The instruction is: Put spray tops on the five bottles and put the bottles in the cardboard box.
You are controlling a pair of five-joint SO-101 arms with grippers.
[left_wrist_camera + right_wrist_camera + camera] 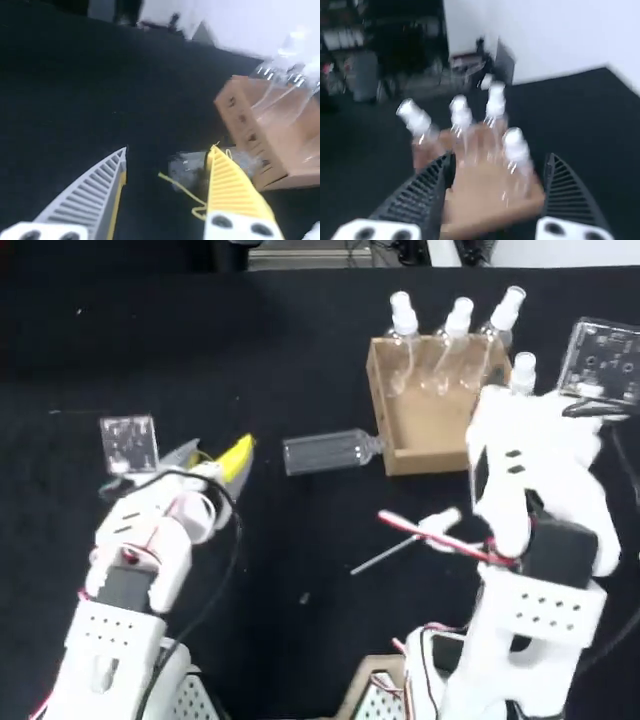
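A: Four bottles [403, 340] stand capped in the cardboard box [432, 461]. The fifth bottle [328, 453] lies on its side on the desk [250, 340], just beside the box, neck bare.

B: Left pincer [169, 149] is spread wide and empty, aimed at that bottle. Right pincer [500, 156] is spread and empty too, up over the box.

A: How will that bottle handle?

B: Clear thin plastic, and it looks empty, so I'd call it light, slick and ready to roll. Squeeze hard and the wall may buckle. Take it across the mid-body and leave the neck free.

A: And the spray top [441, 523], lying on the desk apart from the bottle?

B: Hold the white head. That thin tube [380, 558] looks bendy, so it's no place to grip.
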